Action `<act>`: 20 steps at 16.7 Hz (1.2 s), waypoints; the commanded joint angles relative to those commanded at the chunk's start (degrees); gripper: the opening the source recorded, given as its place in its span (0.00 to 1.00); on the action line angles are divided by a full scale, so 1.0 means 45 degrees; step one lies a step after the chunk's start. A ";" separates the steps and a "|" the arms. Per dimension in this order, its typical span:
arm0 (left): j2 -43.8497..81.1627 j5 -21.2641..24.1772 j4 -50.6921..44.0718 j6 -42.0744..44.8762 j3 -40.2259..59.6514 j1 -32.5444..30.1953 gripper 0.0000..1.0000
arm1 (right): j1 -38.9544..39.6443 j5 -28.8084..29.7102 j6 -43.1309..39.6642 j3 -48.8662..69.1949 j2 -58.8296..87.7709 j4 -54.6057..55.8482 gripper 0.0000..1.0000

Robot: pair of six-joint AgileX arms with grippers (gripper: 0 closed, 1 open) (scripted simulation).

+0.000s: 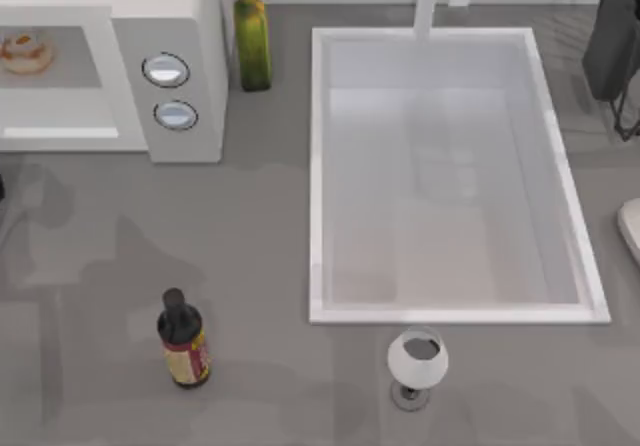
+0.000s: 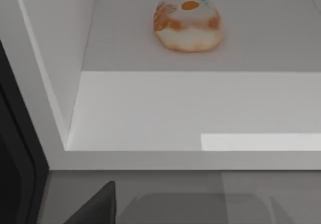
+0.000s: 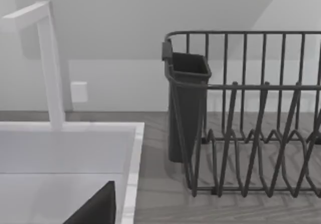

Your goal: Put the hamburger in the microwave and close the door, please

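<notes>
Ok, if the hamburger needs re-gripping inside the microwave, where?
Take the hamburger across its rounded sides, low down, coming level through the open front of the microwave: it sits flat on the cavity floor, with walls closing off the other sides.

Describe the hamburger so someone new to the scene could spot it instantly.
Find the big white microwave at the table's far left corner, two round knobs on its panel. Inside its open grey cavity lies the hamburger. It is the only small, round, tan-orange thing there; the bottles and the wine glass stand outside on the counter.
</notes>
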 joint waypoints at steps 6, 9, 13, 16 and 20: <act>-0.1574 -0.0025 -0.1866 -0.0012 0.0618 0.0008 1.00 | 0.0000 0.0000 0.0000 0.0000 0.0000 0.0000 1.00; -0.1531 -0.0022 -0.1832 -0.0012 0.0594 0.0007 1.00 | 0.0000 0.0000 0.0000 0.0000 0.0000 0.0000 1.00; -0.2370 -0.0303 -0.1961 -0.0113 0.0179 -0.0274 1.00 | 0.0000 0.0000 0.0000 0.0000 0.0000 0.0000 1.00; -0.4390 -0.0822 -0.2133 -0.0306 -0.0694 -0.0828 1.00 | 0.0000 0.0000 0.0000 0.0000 0.0000 0.0000 1.00; -0.8302 -0.1739 -0.2864 -0.0720 -0.2453 -0.1768 1.00 | 0.0000 0.0000 0.0000 0.0000 0.0000 0.0000 1.00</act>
